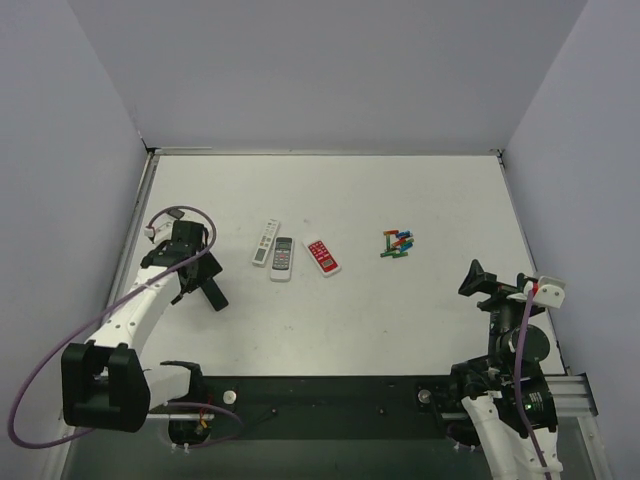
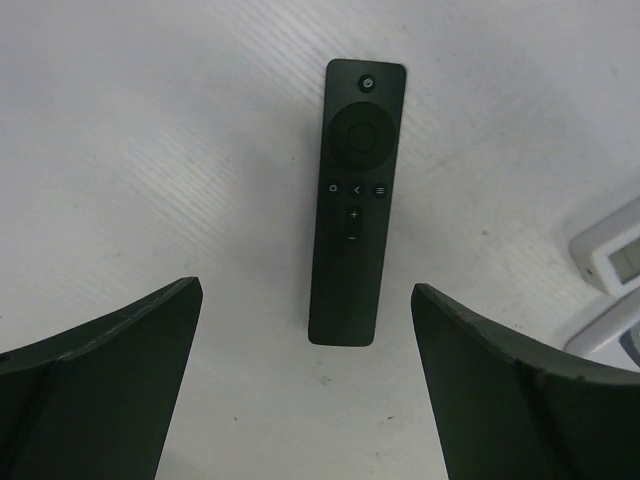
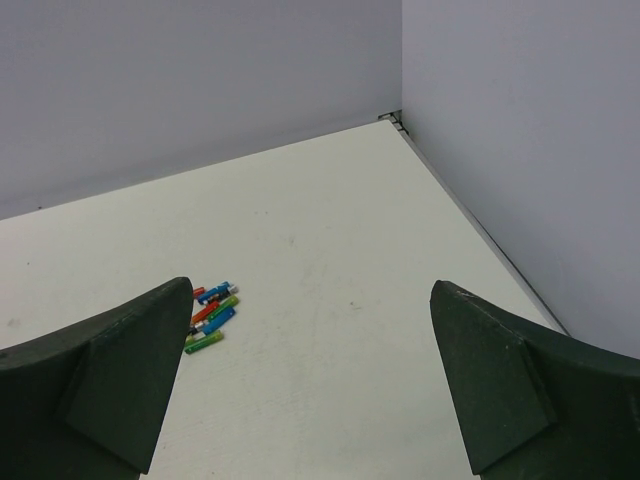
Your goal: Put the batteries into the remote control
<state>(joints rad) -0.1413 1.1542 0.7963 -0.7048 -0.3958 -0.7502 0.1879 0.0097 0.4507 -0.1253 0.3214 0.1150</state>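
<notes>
Three remotes lie side by side just left of centre in the overhead view. The leftmost is the long, slim white plastic remote control (image 1: pixel 266 242). It lies flat on the white table (image 1: pixel 400 330), tilted so its upper end leans to the right. A small greyish screen sits near the lower end, with pale buttons running above it; their detail is too small to read. Just beside it on the right is a shorter grey-faced remote (image 1: pixel 282 258), and next to that a red-faced remote with white buttons (image 1: pixel 322 256).

The batteries (image 1: pixel 397 244), small cylinders in green, red and blue, lie in a loose heap right of centre, well apart from the white remote control. In the right wrist view the heap appears at the lower left, close to one dark finger.

The left gripper (image 2: pixel 306 288) is at the left of the overhead frame with its fingers spread wide and holding nothing. In its wrist view a slim black stick remote with a round pad (image 2: pixel 355 200) lies flat on the table, in line with the gap between the fingers.

The right gripper (image 3: pixel 311 288) is at the lower right of the overhead frame, jaws equally wide apart and empty, above bare tabletop.
</notes>
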